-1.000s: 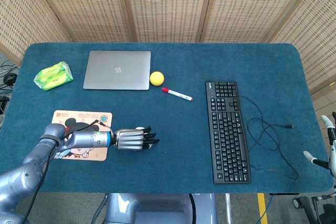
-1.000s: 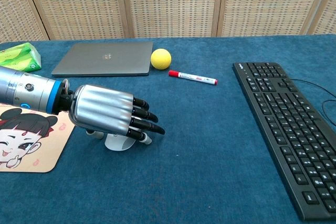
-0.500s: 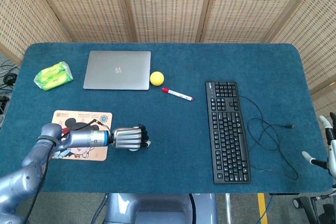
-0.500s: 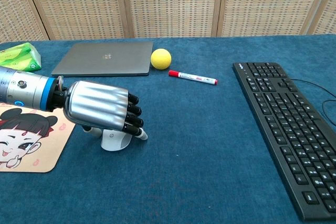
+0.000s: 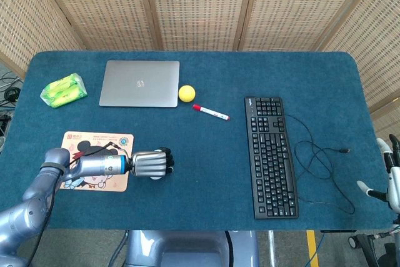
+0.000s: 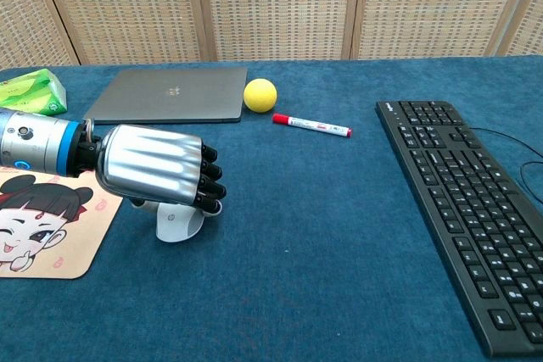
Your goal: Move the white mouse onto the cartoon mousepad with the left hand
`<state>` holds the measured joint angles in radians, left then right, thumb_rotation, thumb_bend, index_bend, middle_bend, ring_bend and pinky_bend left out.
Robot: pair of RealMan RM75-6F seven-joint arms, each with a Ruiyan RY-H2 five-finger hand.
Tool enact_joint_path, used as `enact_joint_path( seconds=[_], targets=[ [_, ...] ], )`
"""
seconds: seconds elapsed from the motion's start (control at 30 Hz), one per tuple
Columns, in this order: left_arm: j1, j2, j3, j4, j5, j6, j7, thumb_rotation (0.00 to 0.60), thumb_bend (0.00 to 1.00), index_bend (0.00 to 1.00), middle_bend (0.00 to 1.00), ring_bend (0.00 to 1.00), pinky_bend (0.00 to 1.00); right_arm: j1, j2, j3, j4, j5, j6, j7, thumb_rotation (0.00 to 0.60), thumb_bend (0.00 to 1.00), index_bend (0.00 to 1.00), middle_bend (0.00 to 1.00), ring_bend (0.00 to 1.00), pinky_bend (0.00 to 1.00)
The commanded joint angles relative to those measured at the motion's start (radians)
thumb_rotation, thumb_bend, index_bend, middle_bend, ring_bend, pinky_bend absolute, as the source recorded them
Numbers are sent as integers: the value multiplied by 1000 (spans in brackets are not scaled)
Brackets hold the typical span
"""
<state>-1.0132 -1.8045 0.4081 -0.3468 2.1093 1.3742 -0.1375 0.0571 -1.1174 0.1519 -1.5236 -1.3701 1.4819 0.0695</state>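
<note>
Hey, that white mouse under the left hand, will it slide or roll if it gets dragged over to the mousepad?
The white mouse looks like hard, rigid plastic with a flat base, so it will probably slide rather than roll. The left hand covers most of it, suggesting it is small and light. The blue table cloth looks fuzzy, so expect some drag.

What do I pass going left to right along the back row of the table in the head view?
Green tissue pack → closed grey laptop → yellow ball → red-capped white marker → black keyboard.
</note>
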Motion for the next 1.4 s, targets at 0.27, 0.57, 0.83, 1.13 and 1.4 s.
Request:
enact_joint_path(
  seconds=[0.27,0.57,0.83,1.13,1.4],
  targets=[
    [29,57,4,-12,-12,91,-14,600,218,679,444,440,493,0,-1,-1,3,2,-2,-2,600,2,92,0,0,0],
    [159,161,45,43,4,303,-67,600,211,683,444,440,492,3,-14,-6,1,-4,3,-45,600,2,92,0,0,0],
    [255,192,64,138,1,370,-116,600,209,683,443,440,493,6,-28,-9,-5,-5,7,-95,600,2,92,0,0,0],
    [330,215,70,252,-22,292,-179,600,223,683,444,438,493,10,-61,-8,3,20,7,-189,600,2,92,0,0,0],
    [319,202,89,267,-13,232,-195,600,229,683,443,437,493,17,-78,-2,14,45,-5,-225,600,2,92,0,0,0]
  ],
)
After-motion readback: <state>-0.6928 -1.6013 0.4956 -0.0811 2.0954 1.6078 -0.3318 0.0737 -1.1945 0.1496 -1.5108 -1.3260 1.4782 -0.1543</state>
